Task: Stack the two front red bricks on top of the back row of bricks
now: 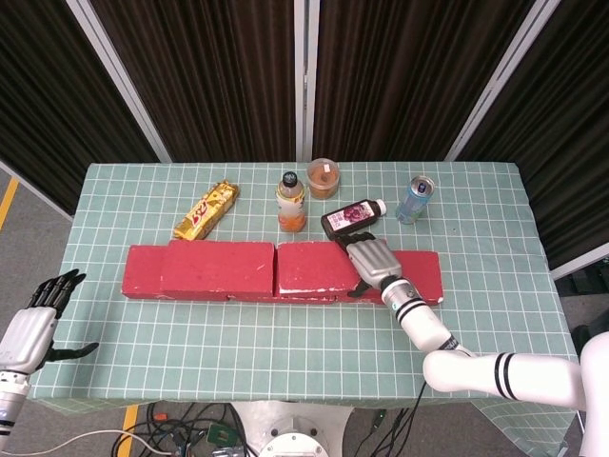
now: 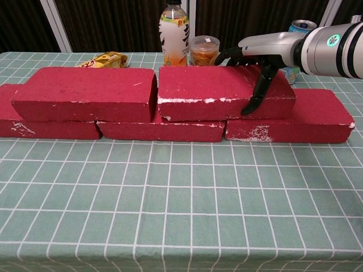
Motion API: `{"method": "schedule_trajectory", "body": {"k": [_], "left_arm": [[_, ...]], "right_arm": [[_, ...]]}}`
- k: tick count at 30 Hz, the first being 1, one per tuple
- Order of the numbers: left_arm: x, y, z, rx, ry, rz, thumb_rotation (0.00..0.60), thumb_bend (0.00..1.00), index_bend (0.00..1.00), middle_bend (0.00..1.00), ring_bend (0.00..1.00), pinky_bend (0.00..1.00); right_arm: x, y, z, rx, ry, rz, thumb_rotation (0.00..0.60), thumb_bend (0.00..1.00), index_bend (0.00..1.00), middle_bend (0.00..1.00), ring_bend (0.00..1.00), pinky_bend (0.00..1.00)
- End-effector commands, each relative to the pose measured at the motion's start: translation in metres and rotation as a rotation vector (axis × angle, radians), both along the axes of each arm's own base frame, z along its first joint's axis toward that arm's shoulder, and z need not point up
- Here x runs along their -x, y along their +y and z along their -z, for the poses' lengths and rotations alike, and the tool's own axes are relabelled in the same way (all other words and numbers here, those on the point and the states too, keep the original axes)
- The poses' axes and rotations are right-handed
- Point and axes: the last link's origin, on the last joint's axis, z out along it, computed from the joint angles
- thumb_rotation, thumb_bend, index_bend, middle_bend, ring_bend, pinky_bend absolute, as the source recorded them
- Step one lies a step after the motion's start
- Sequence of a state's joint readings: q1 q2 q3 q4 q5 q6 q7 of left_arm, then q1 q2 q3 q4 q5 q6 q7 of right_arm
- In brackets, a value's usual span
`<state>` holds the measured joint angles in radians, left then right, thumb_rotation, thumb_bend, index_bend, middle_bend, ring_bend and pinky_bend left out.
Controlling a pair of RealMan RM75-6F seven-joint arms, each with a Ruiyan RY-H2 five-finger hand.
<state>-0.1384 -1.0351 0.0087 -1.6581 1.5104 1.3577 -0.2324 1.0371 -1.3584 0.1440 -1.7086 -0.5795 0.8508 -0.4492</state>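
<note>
Three red bricks form the bottom row (image 2: 306, 116) across the table. Two more red bricks lie on top of it. The left upper brick (image 2: 85, 90) (image 1: 219, 267) rests alone. My right hand (image 2: 258, 62) (image 1: 373, 261) grips the right upper brick (image 2: 210, 88) (image 1: 319, 267) at its right end, fingers over the back edge and thumb (image 2: 254, 96) down the front face. The two upper bricks stand almost end to end, a thin gap between them. My left hand (image 1: 33, 328) hangs open off the table's left side, holding nothing; the chest view does not show it.
Behind the bricks are a yellow snack bar (image 1: 206, 211), an orange drink bottle (image 1: 291, 202), a small lidded cup (image 1: 324, 178), a dark bottle lying on its side (image 1: 352, 217) just behind my right hand, and a can (image 1: 416, 198). The checked cloth (image 2: 181, 204) spreads in front.
</note>
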Motion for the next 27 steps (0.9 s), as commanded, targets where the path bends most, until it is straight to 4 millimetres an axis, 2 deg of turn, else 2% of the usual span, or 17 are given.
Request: {"method": "schedule_trajectory", "body": {"k": [1, 27], "left_arm": [[0.000, 0.000, 0.001, 0.002, 0.000, 0.000, 0.600, 0.05, 0.03, 0.00, 0.00, 0.00], [0.004, -0.002, 0.004, 0.025, -0.010, -0.009, 0.600, 0.05, 0.03, 0.00, 0.00, 0.00]], "right_arm": [[-0.002, 0.000, 0.000, 0.003, -0.009, 0.000, 0.600, 0.06, 0.09, 0.23, 0.15, 0.10], [-0.012, 0.004, 0.006, 0.009, 0.015, 0.005, 0.600, 0.06, 0.09, 0.22, 0.15, 0.10]]}}
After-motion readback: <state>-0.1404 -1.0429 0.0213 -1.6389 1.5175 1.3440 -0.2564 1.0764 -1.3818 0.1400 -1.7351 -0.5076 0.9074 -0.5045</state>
